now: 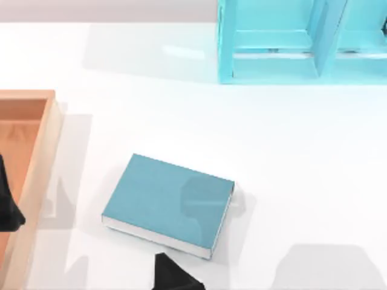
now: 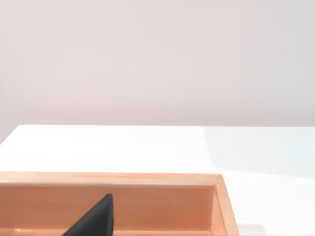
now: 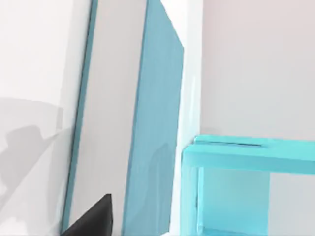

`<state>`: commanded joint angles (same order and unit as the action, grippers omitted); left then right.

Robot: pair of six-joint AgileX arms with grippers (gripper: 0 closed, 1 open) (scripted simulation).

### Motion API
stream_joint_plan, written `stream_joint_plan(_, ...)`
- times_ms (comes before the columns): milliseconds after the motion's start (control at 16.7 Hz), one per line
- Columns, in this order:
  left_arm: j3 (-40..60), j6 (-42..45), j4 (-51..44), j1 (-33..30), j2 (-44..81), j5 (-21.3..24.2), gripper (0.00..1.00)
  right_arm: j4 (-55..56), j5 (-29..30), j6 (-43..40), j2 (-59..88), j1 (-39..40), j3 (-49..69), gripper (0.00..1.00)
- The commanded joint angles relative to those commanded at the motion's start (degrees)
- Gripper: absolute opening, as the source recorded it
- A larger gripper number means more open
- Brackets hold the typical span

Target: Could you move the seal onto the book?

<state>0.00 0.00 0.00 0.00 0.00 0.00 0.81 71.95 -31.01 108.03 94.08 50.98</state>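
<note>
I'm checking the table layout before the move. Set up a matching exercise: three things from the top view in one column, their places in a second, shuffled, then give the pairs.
Things:
1. book
2. shelf unit
3. wooden tray

Places:
A. far edge of the table, right of centre
B. left edge of the table
C. near the middle, toward the near edge

Pairs: 1-C, 2-A, 3-B

Top camera looks down at a slant on the white bench point(image 1: 290, 151). Left wrist camera sits low over the orange wooden tray point(image 2: 147, 179), facing the wall. Right wrist camera, tilted, hangs close by the teal-blue hardcover book point(image 3: 155, 147) and light cyan shelf unit point(image 3: 236, 157), both shared with the top view.
</note>
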Motion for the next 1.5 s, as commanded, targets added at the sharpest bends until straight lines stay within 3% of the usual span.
stream_joint_plan(360,0.00,0.00,0.00,0.00,0.00,0.00,1.00,0.17,-1.87,0.52,-1.47,-1.66,-1.78,1.00)
stream_joint_plan(600,0.00,0.00,0.00,0.00,0.00,0.00,1.00,0.71,-11.94,3.77,-11.84,-10.86,-10.88,1.00)
stream_joint_plan(840,0.00,0.00,0.00,0.00,0.00,0.00,1.00,1.12,-27.81,9.13,-31.44,-27.38,-23.78,1.00)
stream_joint_plan(1200,0.00,0.00,0.00,0.00,0.00,0.00,1.00,0.63,-52.03,19.06,-70.17,-58.61,-41.24,1.00)
stream_joint_plan(1500,0.00,0.00,0.00,0.00,0.00,0.00,1.00,-0.30,-65.89,26.67,-96.00,-82.38,-49.05,1.00)
